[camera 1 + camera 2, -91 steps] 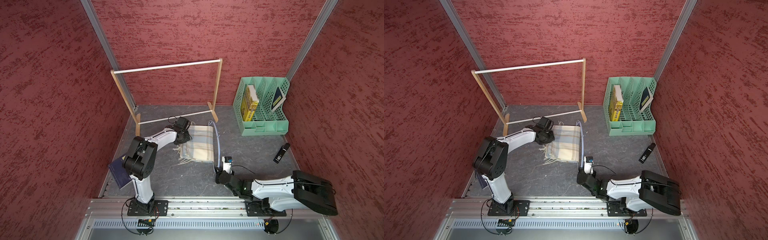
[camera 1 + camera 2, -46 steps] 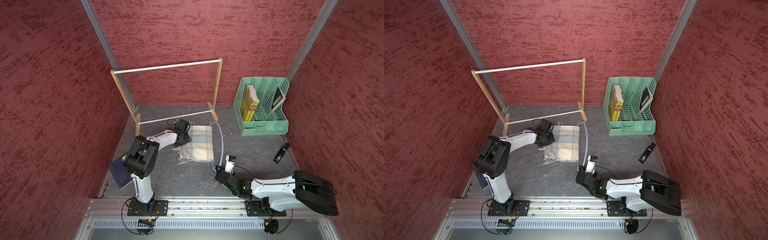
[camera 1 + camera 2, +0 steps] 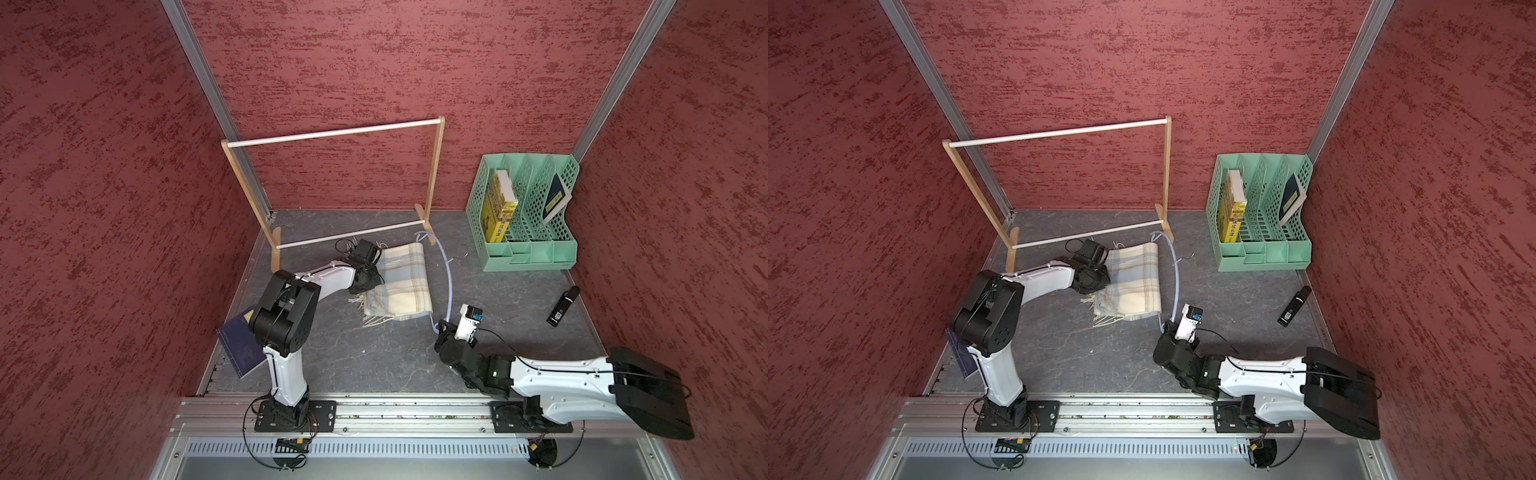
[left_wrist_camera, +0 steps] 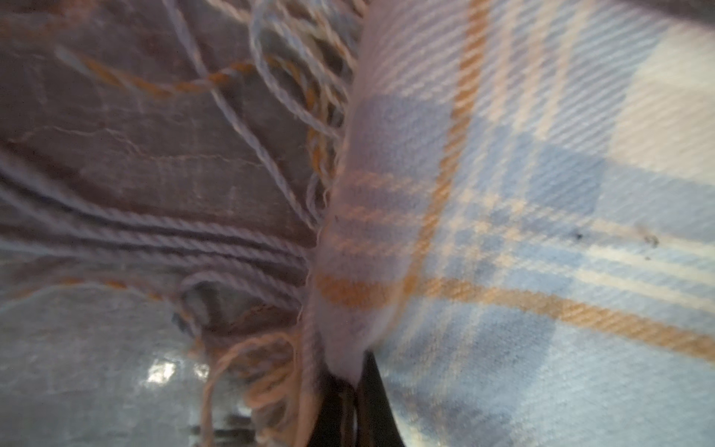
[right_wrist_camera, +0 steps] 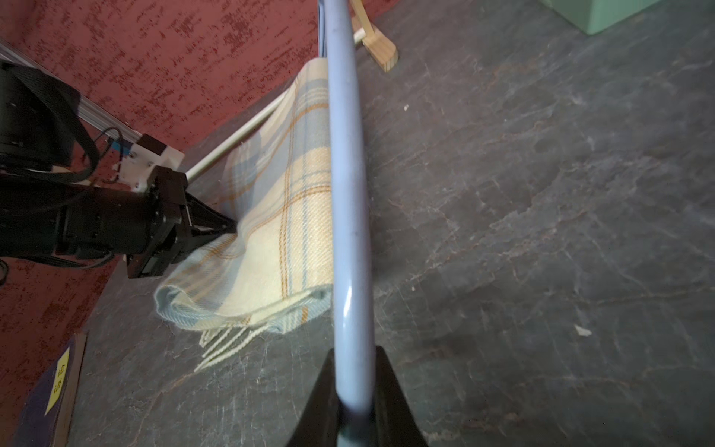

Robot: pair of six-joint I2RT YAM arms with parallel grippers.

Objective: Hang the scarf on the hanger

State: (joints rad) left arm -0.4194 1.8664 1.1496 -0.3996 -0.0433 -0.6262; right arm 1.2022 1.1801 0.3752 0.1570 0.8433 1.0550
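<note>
The folded plaid scarf (image 3: 401,286) (image 3: 1133,286) lies on the dark table. My left gripper (image 3: 379,277) (image 3: 1106,277) is at its left edge. In the left wrist view the black fingers (image 4: 371,398) are shut on a fold of the scarf (image 4: 503,216) beside its fringe. The pale-blue hanger (image 3: 450,274) (image 3: 1177,276) arcs along the scarf's right side, its wire hook (image 3: 459,258) pointing right. My right gripper (image 3: 439,326) (image 3: 1165,326) is shut on the hanger's near end. In the right wrist view the hanger (image 5: 348,193) runs out from that gripper (image 5: 354,387).
A wooden rack with white rods (image 3: 332,134) stands at the back, close behind the scarf. A green file organizer (image 3: 528,255) with books sits back right. A black handheld device (image 3: 563,306) lies at the right edge, and a dark blue book (image 3: 239,345) leans at the left.
My right gripper has shifted a little to the right and away, carrying the hanger's near end with it. The left gripper has barely moved, but the scarf's right edge has shifted with the hanger.
</note>
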